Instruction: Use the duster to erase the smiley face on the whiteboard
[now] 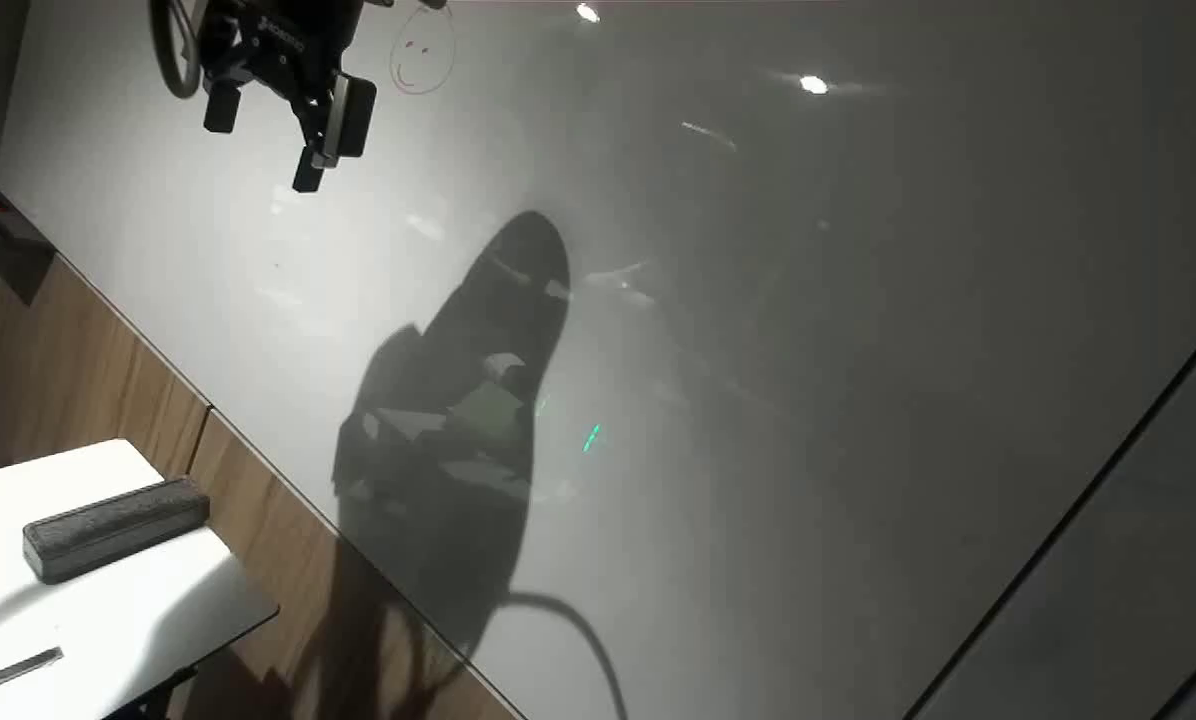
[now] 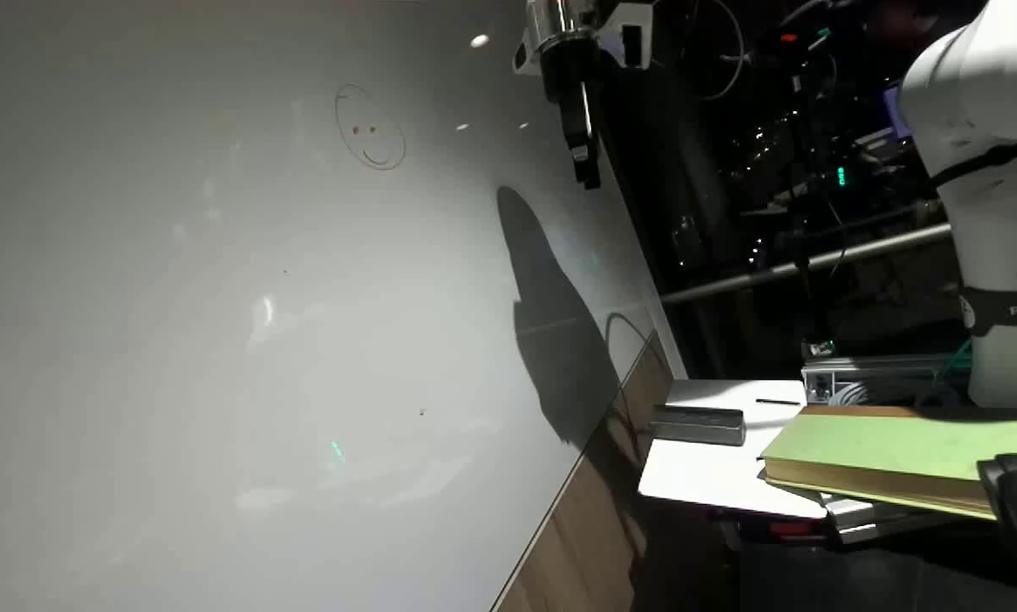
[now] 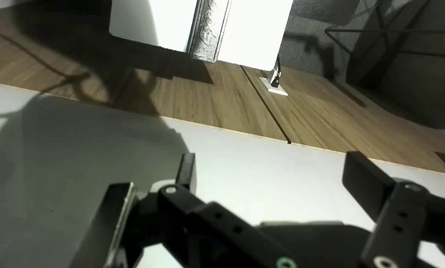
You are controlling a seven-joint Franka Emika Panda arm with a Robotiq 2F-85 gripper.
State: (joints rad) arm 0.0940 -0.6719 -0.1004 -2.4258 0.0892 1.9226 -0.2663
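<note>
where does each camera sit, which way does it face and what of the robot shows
An exterior view: off the robot, facing the whiteboard at a slant; the end effector shows at upper left.
An exterior view: off the robot, also angled at the whiteboard; arm at right edge, end effector at top.
Wrist view: on the wrist, looking past the spread fingers toward the wood panel and tabletop.
All three share the whiteboard, duster and tabletop; both exterior views also share the smiley face.

I'm seeing the duster (image 1: 118, 525) lying on the white tabletop (image 1: 108, 625), one end reaching the edge — a green book (image 2: 900, 442) is overlapping there, contact unclear.
</note>
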